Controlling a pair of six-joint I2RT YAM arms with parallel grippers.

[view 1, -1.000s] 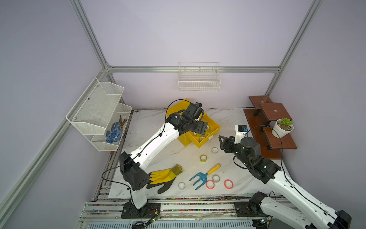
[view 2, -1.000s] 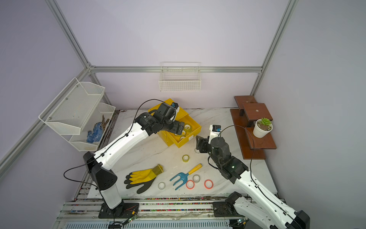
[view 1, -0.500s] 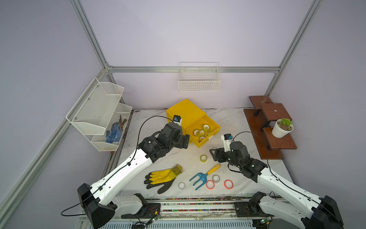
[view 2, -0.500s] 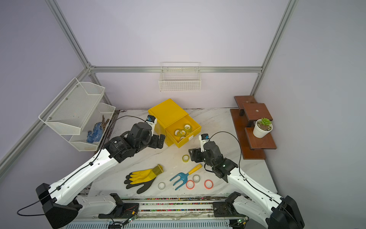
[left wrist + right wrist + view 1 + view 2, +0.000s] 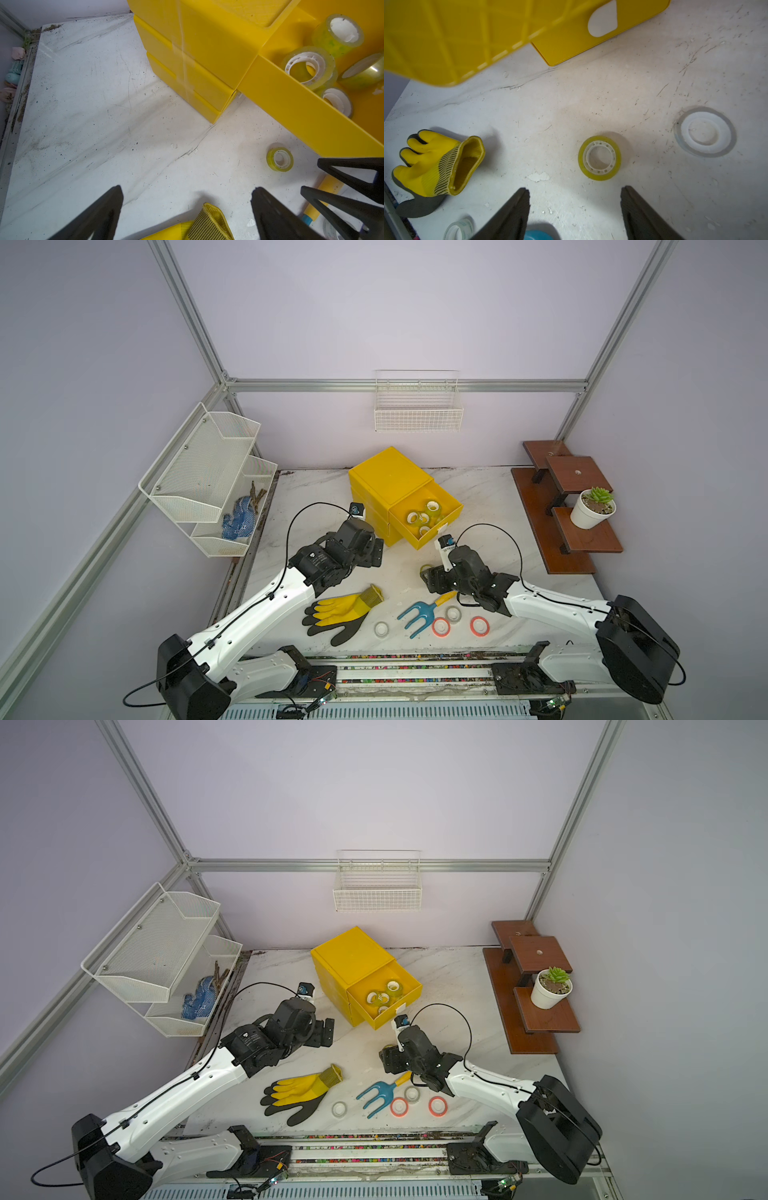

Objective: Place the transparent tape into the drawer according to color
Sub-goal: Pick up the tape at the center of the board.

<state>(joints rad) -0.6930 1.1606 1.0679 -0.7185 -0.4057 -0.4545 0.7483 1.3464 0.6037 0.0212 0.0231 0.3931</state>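
The yellow cabinet [image 5: 384,477] has its top drawer [image 5: 455,512] pulled out, with several yellow-green transparent tape rolls [image 5: 419,516] inside. One more yellow-green roll [image 5: 599,158] lies flat on the table just past my right gripper [image 5: 575,189], which hovers low and open with nothing between its fingers. In both top views this roll [image 5: 424,569] is mostly hidden under that gripper [image 5: 428,576]. My left gripper [image 5: 376,551] is wide open and empty, left of the cabinet and above the glove's cuff [image 5: 207,222]. Two clear rolls [image 5: 381,628] [image 5: 453,614] and two red ones [image 5: 441,626] [image 5: 479,625] lie near the front edge.
A yellow-black glove [image 5: 340,610] and a blue hand rake [image 5: 419,612] lie at the front. Another clear roll [image 5: 705,132] lies beside the yellow-green one. White wire baskets [image 5: 208,477] hang on the left wall, and a wooden shelf with a potted plant [image 5: 592,510] stands at the right.
My left gripper has left the open drawer and come down front-left of the cabinet. My right gripper has dropped forward and left to the yellow-green roll on the table.
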